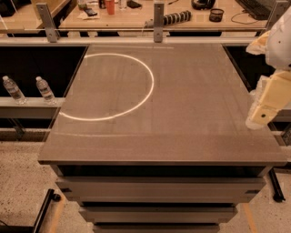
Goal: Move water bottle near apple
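From my seat I see the claw [257, 119] hanging over the right edge of the tabletop [191, 100], a little nearer its front corner than its back one. It points down and toward the front, and the pale arm [278, 43] rises out of view above it. I cannot tell how far the claw is open, and I see nothing in its hold.

A water bottle [12, 89] stands upright on a ledge [27, 103] off the tabletop's left side, lower than its surface. A second water bottle [45, 90] stands just beside it, nearer the tabletop. A ring of light [152, 86] lies across the tabletop's left and back part. Beyond the tabletop's back edge is a workbench [136, 22] with a red cup [109, 6] on it.
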`<state>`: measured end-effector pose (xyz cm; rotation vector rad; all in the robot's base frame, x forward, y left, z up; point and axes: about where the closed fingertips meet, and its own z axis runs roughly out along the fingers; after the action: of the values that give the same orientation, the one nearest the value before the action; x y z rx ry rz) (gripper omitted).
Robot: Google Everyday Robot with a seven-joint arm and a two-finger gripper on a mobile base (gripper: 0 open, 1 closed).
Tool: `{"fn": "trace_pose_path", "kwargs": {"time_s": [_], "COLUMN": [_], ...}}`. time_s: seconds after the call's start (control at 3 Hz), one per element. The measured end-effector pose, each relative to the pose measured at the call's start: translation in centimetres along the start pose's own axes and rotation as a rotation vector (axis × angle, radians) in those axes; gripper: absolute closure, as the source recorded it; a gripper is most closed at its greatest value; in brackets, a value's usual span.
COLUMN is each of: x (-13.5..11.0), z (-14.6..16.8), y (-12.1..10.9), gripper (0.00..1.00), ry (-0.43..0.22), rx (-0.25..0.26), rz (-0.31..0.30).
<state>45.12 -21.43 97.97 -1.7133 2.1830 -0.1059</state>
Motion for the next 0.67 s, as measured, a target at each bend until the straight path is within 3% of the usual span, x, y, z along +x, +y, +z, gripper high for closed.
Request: {"fn": "trace_pose_path", "kwargs": {"time_s": [0.33,0.67], "x": [-1.6,-4.6], "z": [1.3,5.9], "y": [-2.6,-6.8], "gripper": [0.0,0.0], "ry": [-0.056,-0.136], "rx": [0.03,0.032], "rz": [-0.035,-0.068]}}
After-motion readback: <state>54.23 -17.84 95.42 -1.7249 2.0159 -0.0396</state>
